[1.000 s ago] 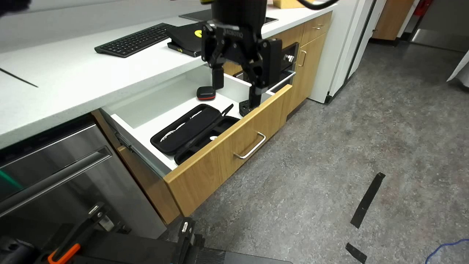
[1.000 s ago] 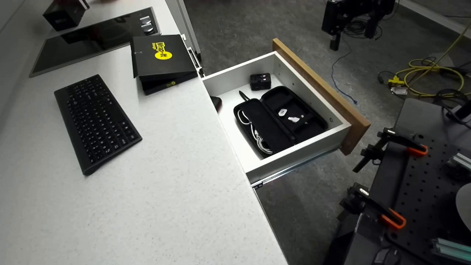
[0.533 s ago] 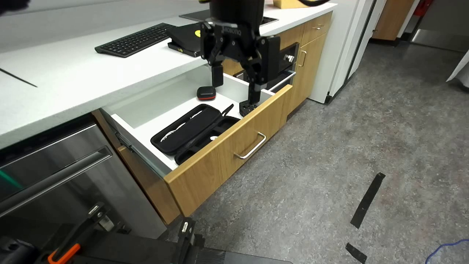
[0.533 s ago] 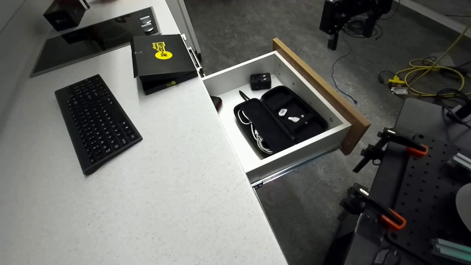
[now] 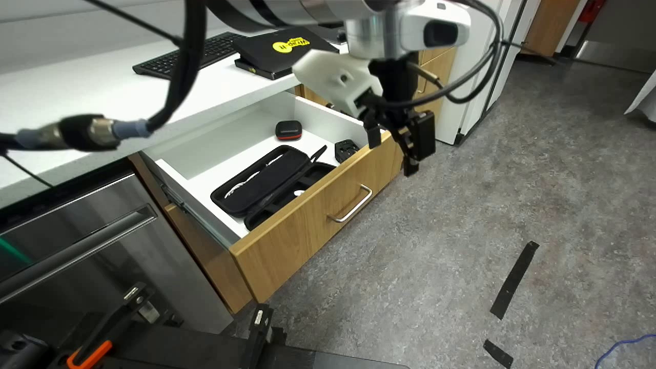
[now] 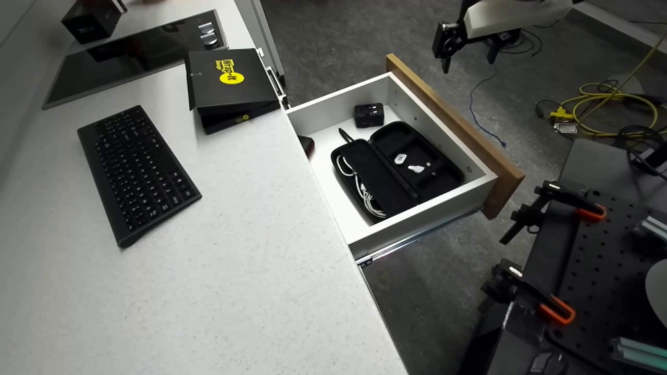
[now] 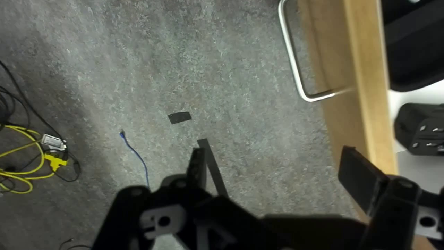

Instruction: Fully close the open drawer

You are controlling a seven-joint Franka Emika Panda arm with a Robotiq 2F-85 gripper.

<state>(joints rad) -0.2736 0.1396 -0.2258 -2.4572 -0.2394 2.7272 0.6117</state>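
Observation:
The drawer [image 5: 287, 243] is pulled out, with its oak front, silver bar handle [image 5: 356, 207] and white interior; it also shows in an exterior view [image 6: 456, 130] and at the right of the wrist view [image 7: 371, 104]. An open black case [image 6: 396, 172] and a black adapter [image 6: 369, 115] lie inside. My gripper [image 5: 392, 152] is open and empty near the far end of the drawer front; it also shows in an exterior view [image 6: 469, 61]. In the wrist view, the gripper [image 7: 274, 156] has floor between its fingers, with the right finger overlapping the drawer front. Contact cannot be told.
The white counter [image 6: 250, 250] above the drawer bears a keyboard [image 6: 138, 174] and a black box [image 6: 234, 86]. A steel appliance [image 5: 118, 256] stands beside the drawer. Clamps [image 6: 557, 307] sit on the black mounting table [image 6: 599, 260]. Yellow cable [image 6: 625, 99] lies on the floor.
The arm has swung and its wrist turned, so the arm links now show in an exterior view. The gripper has shifted outward from over the drawer in that view. The drawer has not moved.

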